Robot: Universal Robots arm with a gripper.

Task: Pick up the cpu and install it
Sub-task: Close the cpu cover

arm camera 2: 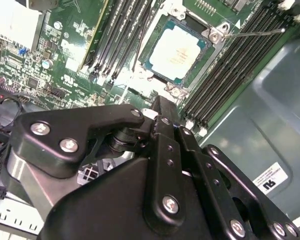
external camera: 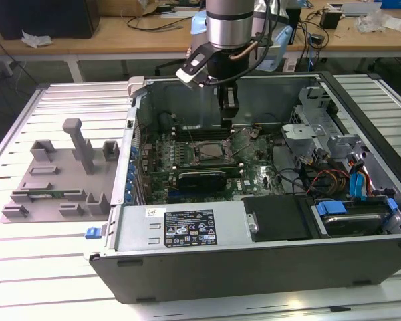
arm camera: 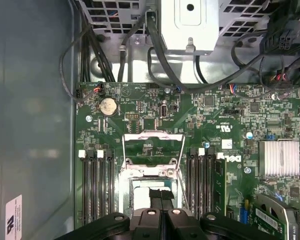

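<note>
You look to be late in the install: the cpu (arm camera 2: 177, 50) lies flat inside the socket (external camera: 210, 152), your gripper (arm camera 2: 158, 106) hovers just above the socket, fingers pressed together on nothing, and any next move must clear the raised frame (arm camera: 153, 145) over the socket.

Gripper (arm camera: 161, 196) hides part of socket (arm camera: 140, 186) in first wrist view; arm (external camera: 230, 23) cropped in exterior view.

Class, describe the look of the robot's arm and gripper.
The arm is a silver cylinder with a black band; dark cables run beside it. The gripper is black, built of jointed links with silver screw heads.
</note>
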